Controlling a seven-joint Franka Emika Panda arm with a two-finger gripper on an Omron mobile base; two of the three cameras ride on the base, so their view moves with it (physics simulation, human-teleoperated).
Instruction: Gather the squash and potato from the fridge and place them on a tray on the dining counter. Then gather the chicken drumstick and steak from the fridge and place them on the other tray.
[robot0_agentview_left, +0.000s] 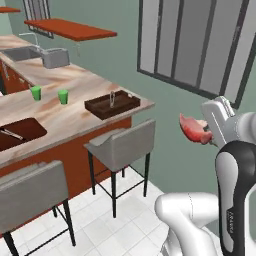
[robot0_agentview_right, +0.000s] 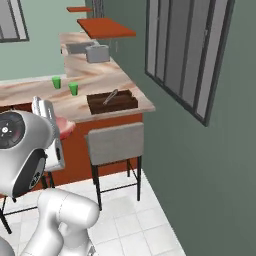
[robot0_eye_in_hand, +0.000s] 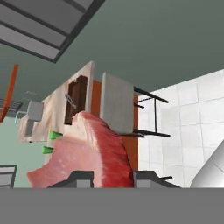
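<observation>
hand (robot0_eye_in_hand: 113, 178) clamped on the steak (robot0_agentview_left: 194, 129), carried high off the floor toward the tray (robot0_agentview_left: 112, 105) at the surface's end corner.

We see the steak (robot0_agentview_left: 194, 129), pink with a red edge, clamped between our gripper (robot0_eye_in_hand: 113, 178) tips, and both trays (robot0_agentview_left: 112, 105) on the dining counter (robot0_agentview_left: 75, 112) ahead.

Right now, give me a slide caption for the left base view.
Gripper carries the pink steak in mid-air beside the dining counter, short of the end tray.
</observation>
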